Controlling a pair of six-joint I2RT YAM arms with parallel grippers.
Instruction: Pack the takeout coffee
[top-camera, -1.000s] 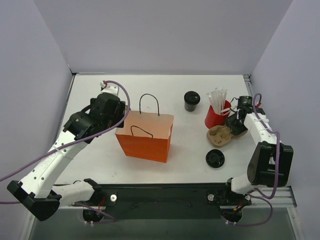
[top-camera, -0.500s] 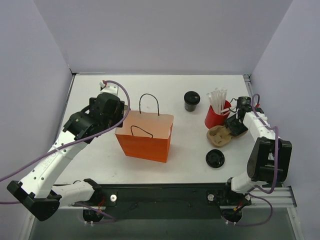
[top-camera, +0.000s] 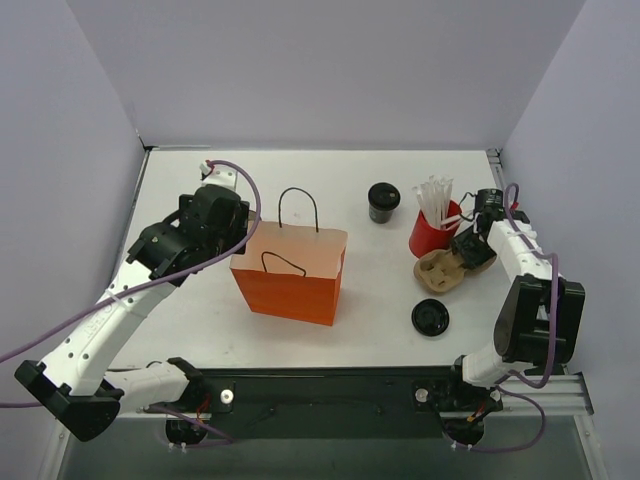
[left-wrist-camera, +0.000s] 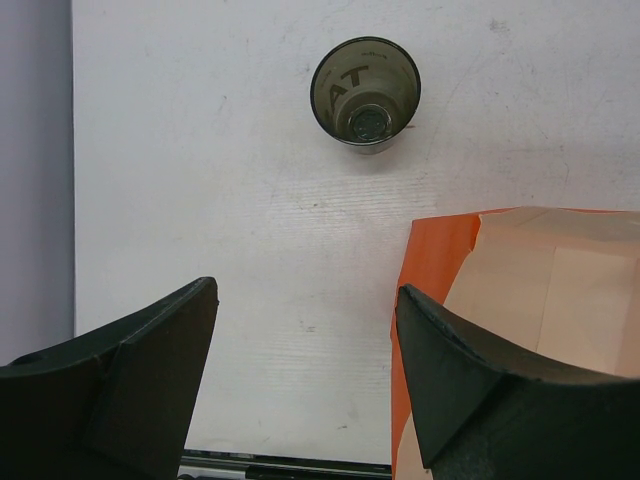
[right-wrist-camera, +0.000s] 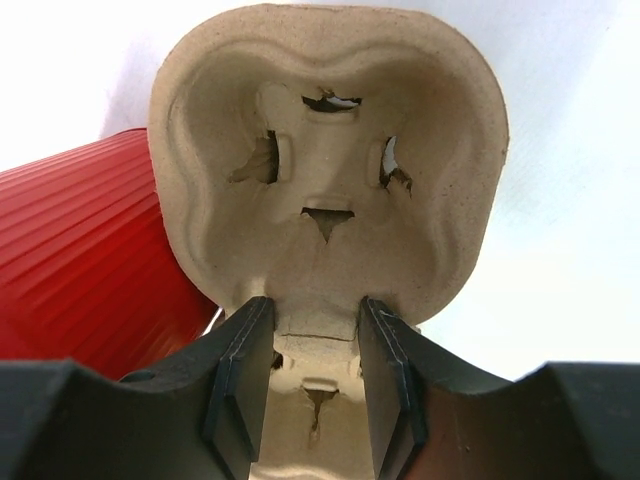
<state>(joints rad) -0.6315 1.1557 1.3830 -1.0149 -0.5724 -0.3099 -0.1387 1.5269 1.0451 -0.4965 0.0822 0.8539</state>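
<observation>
The takeout coffee (top-camera: 383, 201), a small dark cup with a black lid, stands on the table behind the orange paper bag (top-camera: 292, 270). My left gripper (top-camera: 205, 225) hangs open and empty left of the bag; in the left wrist view (left-wrist-camera: 305, 370) its jaws are wide apart over bare table, with the bag's open mouth (left-wrist-camera: 530, 280) at the right. My right gripper (top-camera: 470, 250) is at the far right, shut on the narrow waist of a brown cardboard cup carrier (right-wrist-camera: 330, 200), which lies on the table (top-camera: 440, 270).
A lidless dark see-through cup (left-wrist-camera: 365, 93) stands ahead of the left gripper; the top view hides it under the arm. A red cup of white straws (top-camera: 433, 232) touches the carrier (right-wrist-camera: 80, 250). A flat black lid (top-camera: 430, 317) lies near the front right.
My right wrist has shifted slightly at the carrier. The carrier, the bag, the coffee and the left arm have stayed in place.
</observation>
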